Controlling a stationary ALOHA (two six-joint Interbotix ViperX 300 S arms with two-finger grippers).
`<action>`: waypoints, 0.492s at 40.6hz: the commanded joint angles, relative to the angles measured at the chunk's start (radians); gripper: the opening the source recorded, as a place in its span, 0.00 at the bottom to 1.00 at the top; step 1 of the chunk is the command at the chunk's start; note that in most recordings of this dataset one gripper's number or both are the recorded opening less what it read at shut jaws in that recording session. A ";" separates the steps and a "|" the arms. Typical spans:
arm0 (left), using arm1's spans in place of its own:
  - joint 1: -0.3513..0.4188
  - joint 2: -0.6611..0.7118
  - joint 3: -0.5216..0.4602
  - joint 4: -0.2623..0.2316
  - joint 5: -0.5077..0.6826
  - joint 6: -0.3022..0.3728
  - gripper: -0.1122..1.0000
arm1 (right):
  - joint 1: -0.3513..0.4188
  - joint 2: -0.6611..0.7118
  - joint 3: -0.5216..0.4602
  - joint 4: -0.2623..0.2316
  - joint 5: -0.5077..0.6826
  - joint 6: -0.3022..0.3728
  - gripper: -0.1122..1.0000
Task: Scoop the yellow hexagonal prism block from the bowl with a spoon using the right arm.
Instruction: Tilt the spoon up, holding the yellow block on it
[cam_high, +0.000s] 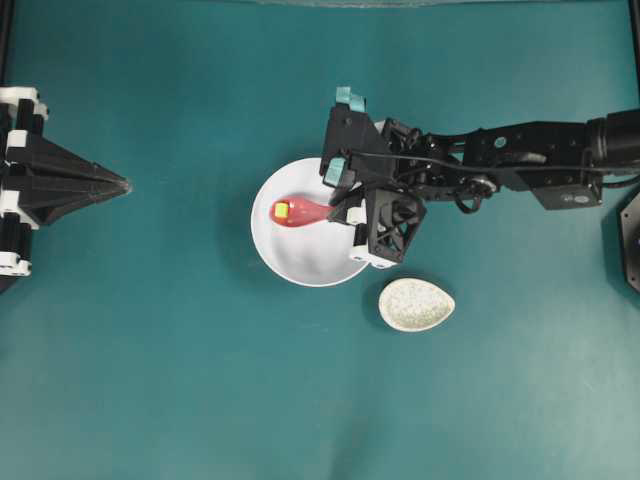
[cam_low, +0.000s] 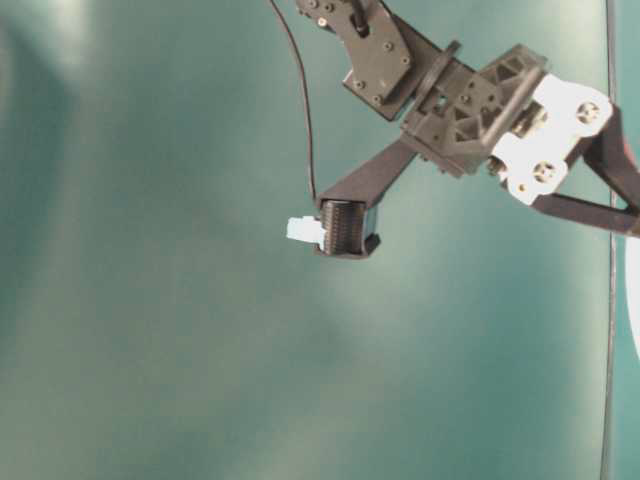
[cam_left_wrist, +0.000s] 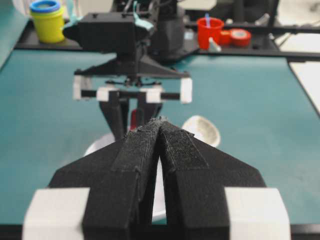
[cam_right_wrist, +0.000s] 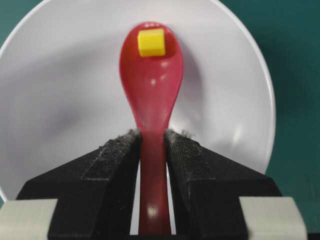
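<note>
The white bowl (cam_high: 300, 255) (cam_right_wrist: 60, 100) sits mid-table. My right gripper (cam_right_wrist: 152, 134) (cam_high: 343, 205) is shut on the handle of the pink-red spoon (cam_right_wrist: 152, 85) (cam_high: 305, 212), whose scoop is inside the bowl. The yellow hexagonal prism block (cam_right_wrist: 151, 42) (cam_high: 282, 210) lies in the scoop near its far tip. At the left edge of the table, far from the bowl, my left gripper (cam_left_wrist: 161, 122) (cam_high: 125, 184) is shut with nothing in it, pointing toward the bowl.
A small speckled egg-shaped spoon rest (cam_high: 416, 304) (cam_left_wrist: 202, 130) lies just right of and below the bowl. At the far table edge in the left wrist view stand a yellow tub (cam_left_wrist: 47, 21), a red cup (cam_left_wrist: 209, 31) and tape rolls.
</note>
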 joint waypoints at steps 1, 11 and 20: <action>-0.002 0.009 -0.018 0.002 -0.006 -0.002 0.10 | 0.003 -0.008 -0.009 0.000 -0.018 0.002 0.32; -0.002 0.008 -0.018 0.003 -0.005 -0.002 0.10 | 0.006 -0.006 -0.009 0.000 -0.020 0.002 0.32; -0.002 0.009 -0.018 0.003 -0.005 -0.002 0.10 | 0.006 -0.009 -0.012 0.000 -0.015 0.000 0.32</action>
